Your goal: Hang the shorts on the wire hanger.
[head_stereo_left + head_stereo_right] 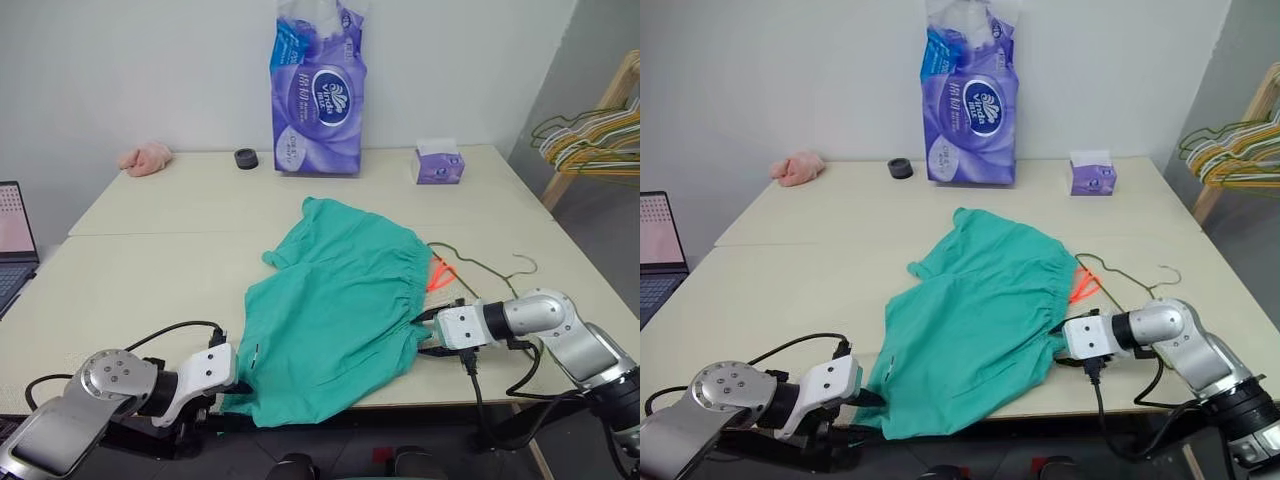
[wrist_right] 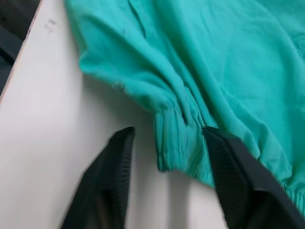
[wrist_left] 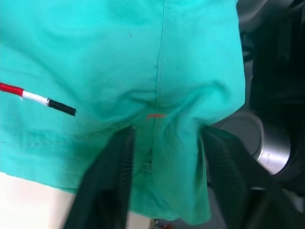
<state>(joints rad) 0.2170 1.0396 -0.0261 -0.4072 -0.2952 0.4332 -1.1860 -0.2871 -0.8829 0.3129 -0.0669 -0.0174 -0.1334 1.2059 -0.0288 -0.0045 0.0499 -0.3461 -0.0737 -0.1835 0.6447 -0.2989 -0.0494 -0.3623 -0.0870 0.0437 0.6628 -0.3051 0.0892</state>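
Shorts [image 1: 340,300], teal-green, lie spread across the near half of the cream table [image 1: 150,270], one leg reaching toward 12 o'clock and the lower hem draped over the near edge at 6 o'clock. Wire hanger [image 1: 480,265] rests flat on the table at 3 o'clock of the shorts, its hook pointing away from them, partly tucked under the gathered waistband beside the orange drawstring [image 1: 441,274].

Left gripper [image 3: 164,181] sits at the 7 o'clock corner of the shorts; its two black fingers [image 3: 112,186] stand apart with a fold of hem fabric lying between them, not pinched. Right gripper [image 2: 167,176] sits at the 4 o'clock side; its fingers [image 2: 233,176] are likewise spread, straddling the elastic waistband end on the tabletop without clamping it.

Farther back: purple tissue pack [image 1: 318,95] at 12 o'clock, small tissue box [image 1: 438,163] at 1 o'clock, pink cloth lump [image 1: 146,158] at 10 o'clock, bunched hangers [image 1: 590,140] at 2 o'clock.
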